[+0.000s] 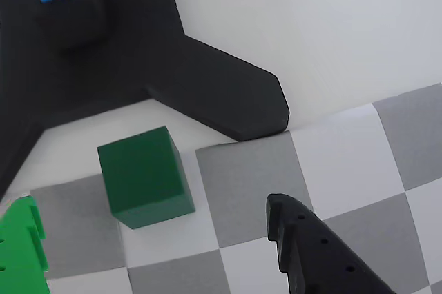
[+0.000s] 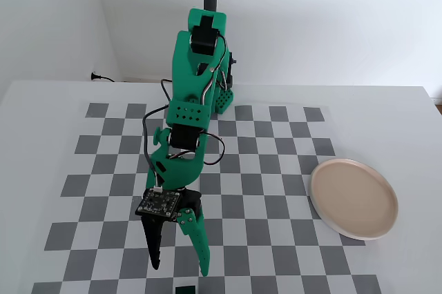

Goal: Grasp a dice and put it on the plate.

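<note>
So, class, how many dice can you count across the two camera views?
1. The dice sits at the checkerboard's near edge in the fixed view, just beyond the open pincer; the arm could hide others.

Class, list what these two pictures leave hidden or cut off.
- Dice: fixed view, cut by the bottom edge; its pips cannot be made out in either view.
- Plate: outside the wrist view.
- End effector: wrist view, both fingers cropped by the edges.

Checkerboard mat, black stand
</note>
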{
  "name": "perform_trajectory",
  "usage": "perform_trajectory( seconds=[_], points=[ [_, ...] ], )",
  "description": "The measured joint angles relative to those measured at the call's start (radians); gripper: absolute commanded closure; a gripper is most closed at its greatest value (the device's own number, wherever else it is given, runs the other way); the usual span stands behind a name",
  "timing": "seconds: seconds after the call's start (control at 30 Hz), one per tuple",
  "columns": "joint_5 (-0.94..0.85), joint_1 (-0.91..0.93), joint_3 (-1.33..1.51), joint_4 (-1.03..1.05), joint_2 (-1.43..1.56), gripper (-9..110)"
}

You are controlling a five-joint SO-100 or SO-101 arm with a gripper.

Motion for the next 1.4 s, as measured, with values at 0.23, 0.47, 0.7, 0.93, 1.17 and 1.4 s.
perform_trajectory(
  seconds=[0.23, 0.47, 0.7, 0.93, 1.17, 1.4],
  points=[
    [-0.100, 0.000, 0.000, -0.017, -0.071, 71],
    [-0.163, -0.009, -0.020, -0.017, -0.097, 71],
    [-0.169, -0.023, -0.117, -0.012, -0.114, 71],
    [-0.156, -0.055, -0.190, 0.014, -0.163, 72],
    [-0.156, -0.074, -0.222, 0.014, -0.233, 72],
    [-0.135, -0.074, -0.304, -0.002, -0.328, 73]
  ],
)
